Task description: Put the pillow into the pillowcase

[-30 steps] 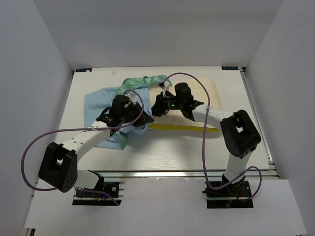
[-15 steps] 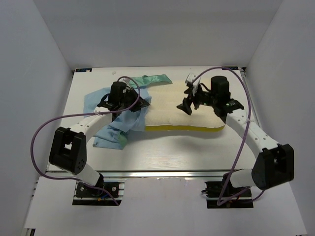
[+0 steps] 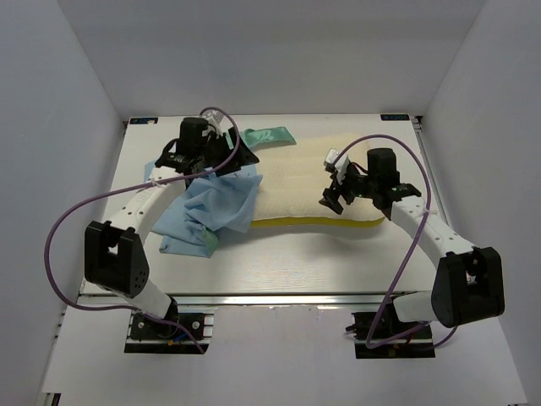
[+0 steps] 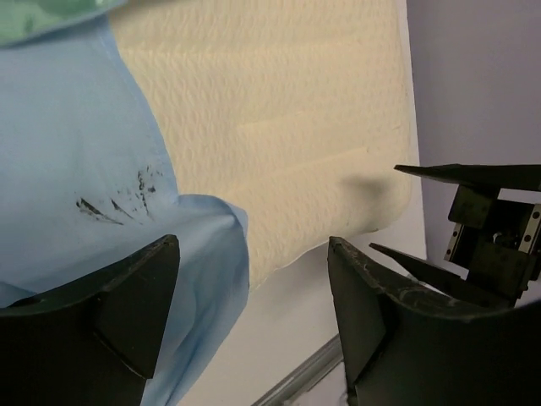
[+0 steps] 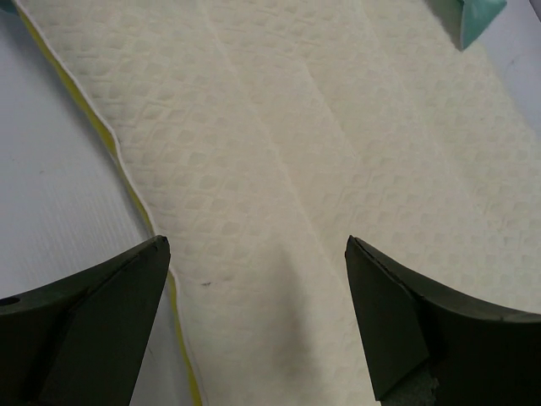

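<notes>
The large cream-white rectangular pillow (image 3: 304,182) with yellow piping is laid on the white table (image 3: 338,254), long axis left to right. Above its right part the right gripper (image 3: 336,194) is seen, fingers apart. Its left end is draped by the limp blue-and-mint pillowcase (image 3: 211,207). Above its far-left corner the left gripper (image 3: 241,158) is spread wide.

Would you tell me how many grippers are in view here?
2. The left gripper is above the pillowcase, by the left end of the pillow; the right gripper is above its right half. Both are open and empty.
</notes>
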Motion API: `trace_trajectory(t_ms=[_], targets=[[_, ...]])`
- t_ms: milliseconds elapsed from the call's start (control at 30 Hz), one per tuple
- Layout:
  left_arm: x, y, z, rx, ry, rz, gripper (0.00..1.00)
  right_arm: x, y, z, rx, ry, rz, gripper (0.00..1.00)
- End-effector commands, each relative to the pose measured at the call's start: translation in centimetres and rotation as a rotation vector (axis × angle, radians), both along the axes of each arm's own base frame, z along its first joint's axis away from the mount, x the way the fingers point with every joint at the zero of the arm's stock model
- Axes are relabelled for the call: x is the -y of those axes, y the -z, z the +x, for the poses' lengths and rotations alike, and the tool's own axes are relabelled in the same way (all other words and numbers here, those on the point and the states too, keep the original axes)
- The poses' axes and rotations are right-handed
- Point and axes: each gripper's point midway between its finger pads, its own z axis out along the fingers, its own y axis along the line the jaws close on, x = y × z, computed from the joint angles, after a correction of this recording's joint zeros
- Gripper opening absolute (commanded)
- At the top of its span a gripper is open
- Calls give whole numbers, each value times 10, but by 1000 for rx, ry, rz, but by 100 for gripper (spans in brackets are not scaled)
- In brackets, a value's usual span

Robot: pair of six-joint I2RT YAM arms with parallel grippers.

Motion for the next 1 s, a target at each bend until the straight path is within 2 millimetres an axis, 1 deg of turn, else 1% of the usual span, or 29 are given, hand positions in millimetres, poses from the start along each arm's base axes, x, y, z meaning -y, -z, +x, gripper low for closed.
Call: trace_trajectory(t_ms=[0, 33, 67, 100, 133, 167, 200, 233, 267, 300, 333, 367, 400, 433, 467, 500, 533, 567, 600, 633, 667, 700, 767, 800, 833, 867, 900, 933, 967], targets=[[-17, -53, -8, 202, 75, 146, 80, -13, -21, -3, 84, -107, 30, 89], [-19, -58, -2, 261, 105, 195, 80, -17, -21, -8, 79, -145, 35, 89], [-19, -60, 2, 292, 125, 226, 79, -20, -20, -10, 106, -185, 13, 89], [-18, -60, 12, 345, 155, 287, 79, -26, -19, -16, 127, -249, -10, 89], [-18, -68, 14, 388, 169, 313, 78, -29, -19, -20, 116, -262, -8, 89], [-16, -58, 22, 384, 188, 346, 78, -31, -19, -20, 146, -292, -23, 89], [-14, -56, 28, 394, 203, 372, 78, -35, -20, -22, 161, -309, -25, 89], [-10, -67, 37, 446, 232, 401, 77, -38, -23, -20, 173, -319, -23, 90], [-4, -50, 46, 420, 264, 418, 77, -40, -29, -16, 178, -307, -7, 89], [2, -47, 49, 431, 293, 428, 76, -40, -34, -8, 185, -271, -1, 89], [6, -52, 56, 471, 316, 446, 76, -40, -34, 4, 178, -224, 5, 89], [13, -36, 62, 455, 349, 455, 76, -42, -56, 26, 253, -163, 36, 89], [22, -32, 63, 470, 379, 468, 76, -36, -60, 42, 238, -84, 42, 89], [26, -27, 66, 497, 414, 502, 76, -35, -50, 56, 204, -64, 40, 89], [32, -29, 68, 515, 433, 520, 76, -36, -75, 75, 243, -47, 68, 89], [40, -14, 71, 501, 460, 540, 77, -33, -76, 86, 200, -30, 90, 89], [43, -10, 73, 512, 484, 559, 77, -35, -57, 100, 131, -33, 87, 89], [45, -6, 76, 513, 494, 569, 77, -35, -58, 109, 110, -31, 95, 89], [46, -1, 85, 516, 481, 593, 77, -38, -76, 118, 107, -42, 121, 88], [46, 2, 89, 524, 476, 618, 77, -40, -66, 128, 82, -47, 125, 88], [46, 1, 97, 546, 456, 634, 77, -42, -65, 129, 70, -49, 129, 88], [43, 4, 104, 554, 430, 672, 77, -45, -68, 131, 81, -61, 144, 88], [42, 12, 115, 574, 422, 719, 77, -46, -65, 131, 72, -61, 158, 88], [38, 10, 122, 580, 399, 750, 77, -46, -62, 130, 67, -63, 158, 88], [35, 20, 127, 567, 401, 778, 77, -46, -62, 131, 73, -61, 163, 88], [33, 23, 130, 564, 388, 801, 76, -47, -63, 132, 79, -62, 165, 88], [23, 30, 135, 544, 350, 850, 76, -46, -61, 133, 81, -53, 162, 88], [23, 28, 139, 561, 334, 855, 75, -46, -62, 135, 96, -51, 164, 88], [18, 29, 141, 561, 308, 882, 75, -46, -61, 136, 98, -48, 168, 89]])
